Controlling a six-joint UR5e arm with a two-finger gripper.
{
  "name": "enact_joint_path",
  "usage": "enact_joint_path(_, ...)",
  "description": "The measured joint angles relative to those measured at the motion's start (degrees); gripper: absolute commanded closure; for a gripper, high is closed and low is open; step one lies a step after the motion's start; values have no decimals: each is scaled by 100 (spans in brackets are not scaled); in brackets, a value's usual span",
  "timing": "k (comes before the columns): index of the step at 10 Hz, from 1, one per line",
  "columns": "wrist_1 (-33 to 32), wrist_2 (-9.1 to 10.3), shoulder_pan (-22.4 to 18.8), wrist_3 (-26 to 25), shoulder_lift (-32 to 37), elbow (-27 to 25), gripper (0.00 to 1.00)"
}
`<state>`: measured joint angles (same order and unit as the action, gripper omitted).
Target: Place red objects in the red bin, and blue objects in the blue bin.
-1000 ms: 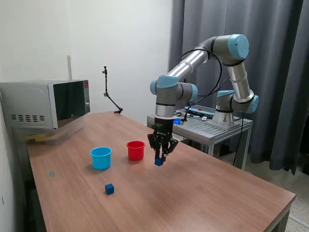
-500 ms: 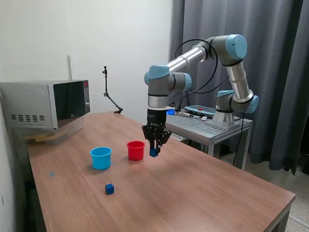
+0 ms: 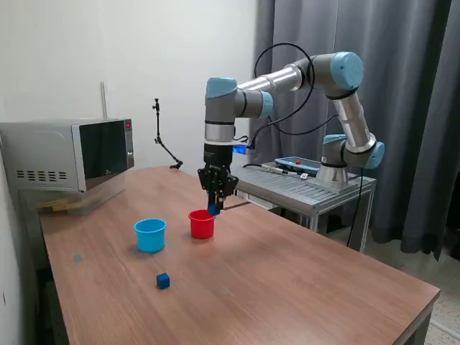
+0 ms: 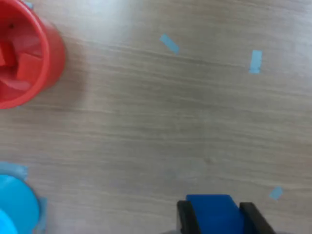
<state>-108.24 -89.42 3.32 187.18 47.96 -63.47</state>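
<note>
on the exterior view's left you have the blue bin on the bench, with a loose blue cube in front of it. next comes the red bin, red cubes inside. off to the side of that bin, high over the bench, your claw pinches the carried blue cube by two flat faces; it looks light, rigid, perhaps slick.

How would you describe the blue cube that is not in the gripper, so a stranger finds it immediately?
On the wooden table, find the light blue cup. The blue cube lies alone on bare wood, nearer the camera than that cup. The other blue cube is held in the gripper.
</note>
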Motion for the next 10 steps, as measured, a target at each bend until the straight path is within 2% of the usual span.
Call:
enact_joint_path(6,414,-253,371,-6,-92,676,100)
enact_joint_path(10,440,-293,675,-7,-191,946,100)
